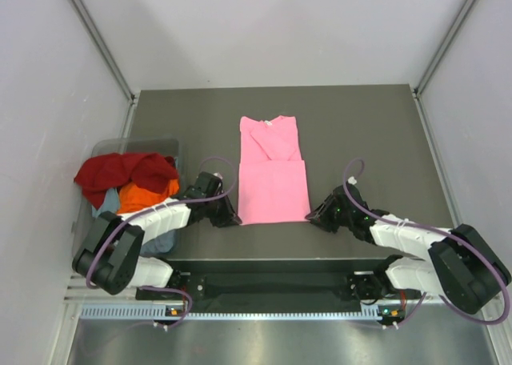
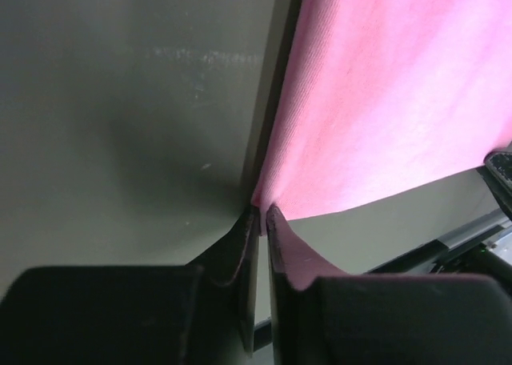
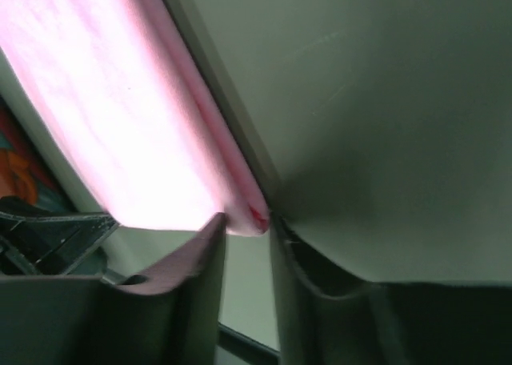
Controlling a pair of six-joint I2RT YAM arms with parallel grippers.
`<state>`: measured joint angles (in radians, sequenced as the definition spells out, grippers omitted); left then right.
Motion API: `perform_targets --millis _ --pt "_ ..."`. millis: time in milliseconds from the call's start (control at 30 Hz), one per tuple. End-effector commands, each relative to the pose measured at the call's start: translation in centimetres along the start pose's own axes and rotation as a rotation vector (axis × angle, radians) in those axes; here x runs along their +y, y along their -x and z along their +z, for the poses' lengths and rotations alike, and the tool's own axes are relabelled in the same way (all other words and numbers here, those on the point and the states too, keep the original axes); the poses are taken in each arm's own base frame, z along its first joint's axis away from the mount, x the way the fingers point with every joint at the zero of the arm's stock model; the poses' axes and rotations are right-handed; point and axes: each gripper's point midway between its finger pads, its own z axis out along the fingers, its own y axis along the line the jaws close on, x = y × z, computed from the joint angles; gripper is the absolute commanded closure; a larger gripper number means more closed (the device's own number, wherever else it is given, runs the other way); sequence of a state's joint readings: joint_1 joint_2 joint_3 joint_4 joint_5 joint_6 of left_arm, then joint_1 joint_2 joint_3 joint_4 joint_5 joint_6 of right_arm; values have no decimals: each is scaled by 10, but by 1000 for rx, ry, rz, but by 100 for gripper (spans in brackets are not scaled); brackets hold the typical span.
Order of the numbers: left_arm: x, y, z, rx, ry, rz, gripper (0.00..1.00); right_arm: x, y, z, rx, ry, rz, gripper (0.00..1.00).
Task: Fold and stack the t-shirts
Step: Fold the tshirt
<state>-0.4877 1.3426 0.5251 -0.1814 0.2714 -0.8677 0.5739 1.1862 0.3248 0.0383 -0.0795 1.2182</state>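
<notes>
A bright pink t-shirt (image 1: pixel 272 173) lies flat in the middle of the dark table (image 1: pixel 368 141), folded into a long narrow strip with the collar at the far end. My left gripper (image 1: pixel 230 218) is at its near left corner. In the left wrist view the gripper (image 2: pixel 262 211) is nearly shut, pinching the pink cloth (image 2: pixel 384 101). My right gripper (image 1: pixel 314 216) is at the near right corner. In the right wrist view the thick folded corner of the pink cloth (image 3: pixel 120 101) fills the gap between that gripper's (image 3: pixel 246 221) fingertips.
A clear bin (image 1: pixel 104 149) at the table's left edge holds a dark red t-shirt (image 1: pixel 120 173), an orange one (image 1: pixel 144 195) and a grey-blue one (image 1: pixel 162 241). Pale walls close in the table on the left, the right and the far side.
</notes>
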Motion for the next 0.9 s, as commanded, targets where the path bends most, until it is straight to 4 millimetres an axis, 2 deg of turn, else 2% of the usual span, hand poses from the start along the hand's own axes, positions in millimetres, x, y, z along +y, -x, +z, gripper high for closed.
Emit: perform_targets --millis 0,67,100,167,300,367,400,433,500,567,633,667,700,800,867 --pt "5 0 5 -14 9 7 89 -25 -3 4 -15 -74 -6 75" --pt "6 0 5 -17 22 -1 100 -27 -2 3 -28 -71 -10 83" --pt "7 1 5 -19 26 -2 100 -27 0 3 -42 -63 -14 92" --pt "6 1 4 -22 24 -4 100 -27 1 2 -49 -59 -19 100" --pt "-4 -1 0 -22 0 19 100 -19 3 -3 -57 -26 -74 100" --pt "-12 -8 -6 -26 -8 34 100 -7 6 -9 -81 1 -111 100" --pt "-12 -9 -7 -40 6 37 100 -19 5 -13 -79 -52 -139 100" --pt "-12 -12 -9 -41 13 40 100 -14 6 -19 -90 -39 -157 100" --pt "-12 -20 -16 -41 33 44 100 -27 6 -27 -93 -89 -180 100" --pt "-14 -29 -28 -47 43 58 100 -23 9 -39 -116 -68 -202 100" --pt "-23 -25 -41 -100 35 74 100 -24 12 -54 -137 -70 -214 100" --pt "-22 -33 -47 -85 53 94 100 -24 13 -59 -143 -70 -230 100" --pt "-29 -32 -53 -97 40 102 100 -27 13 -68 -149 -73 -235 100" --pt "-43 -37 -70 -117 21 129 100 -19 16 -90 -169 -40 -255 100" --pt "-54 -46 -77 -107 -8 159 100 -5 19 -103 -186 6 -290 100"
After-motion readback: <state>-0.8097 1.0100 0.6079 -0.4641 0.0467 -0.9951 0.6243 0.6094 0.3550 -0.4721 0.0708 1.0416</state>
